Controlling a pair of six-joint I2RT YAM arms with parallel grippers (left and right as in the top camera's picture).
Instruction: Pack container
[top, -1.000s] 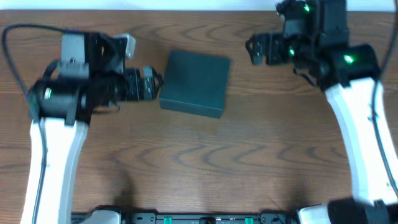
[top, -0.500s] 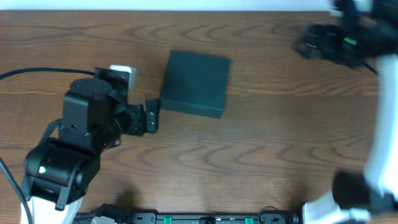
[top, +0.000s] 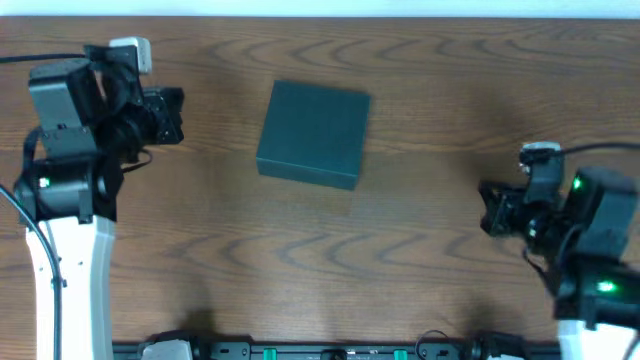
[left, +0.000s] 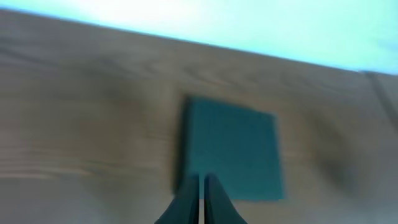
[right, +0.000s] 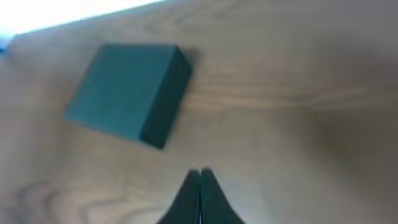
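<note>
The container (top: 314, 133) is a flat, dark teal-green box with its lid on, lying on the wooden table a little left of centre. It also shows in the left wrist view as the container (left: 233, 146) and in the right wrist view as the container (right: 127, 92). My left gripper (top: 178, 116) is shut, to the left of the box and well apart from it, holding nothing. My right gripper (top: 486, 210) is shut too, off to the box's lower right with bare table between them. In the wrist views the left gripper (left: 202, 179) and right gripper (right: 200, 171) show their jaws pressed together.
The wooden table (top: 320, 270) runs across the whole overhead view. A white band lies beyond the table's far edge (top: 320, 8). A black rail (top: 330, 350) with green parts runs along the near edge between the two arm bases.
Both arms have swung away from the box: the left up to the far left, the right from the far right corner down to the near right. Both grippers have gone from open to shut.
</note>
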